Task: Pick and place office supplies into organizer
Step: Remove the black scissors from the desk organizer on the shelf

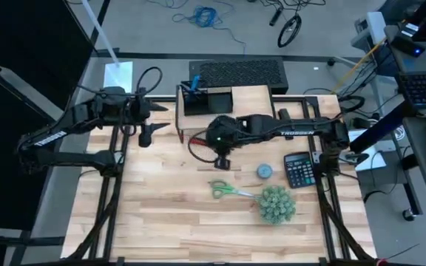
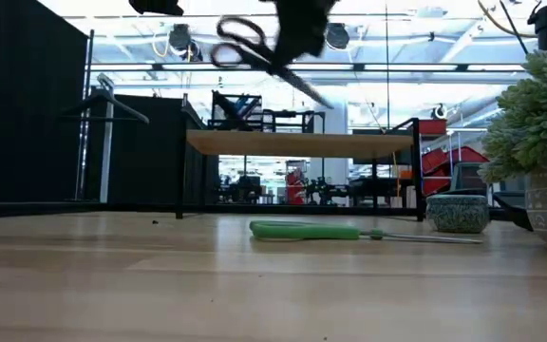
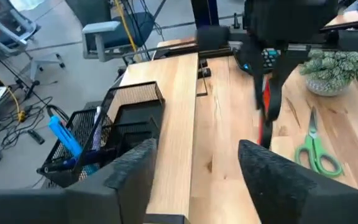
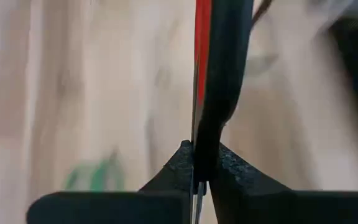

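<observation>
The black mesh organizer stands on the left part of a light wooden riser shelf; blue pens stick up from its cup section. My right gripper hovers in front of the shelf, shut on the red-handled scissors, which the low view shows high above the table. The green-handled scissors lie flat on the table nearer the front. My left gripper waits open, left of the shelf, with nothing between its fingers. My right gripper pinches the red-handled scissors between its two fingers where the black and red handle meets the blades. The fingers come from above, pointing down. The scissors are lifted clear and tilted, the handle loops higher than the blades.
A fuzzy green plant in a pot stands at the front right, next to the green scissors. A black calculator and a small grey round object lie right of my right gripper. Bare wood lies at the table's front left.
</observation>
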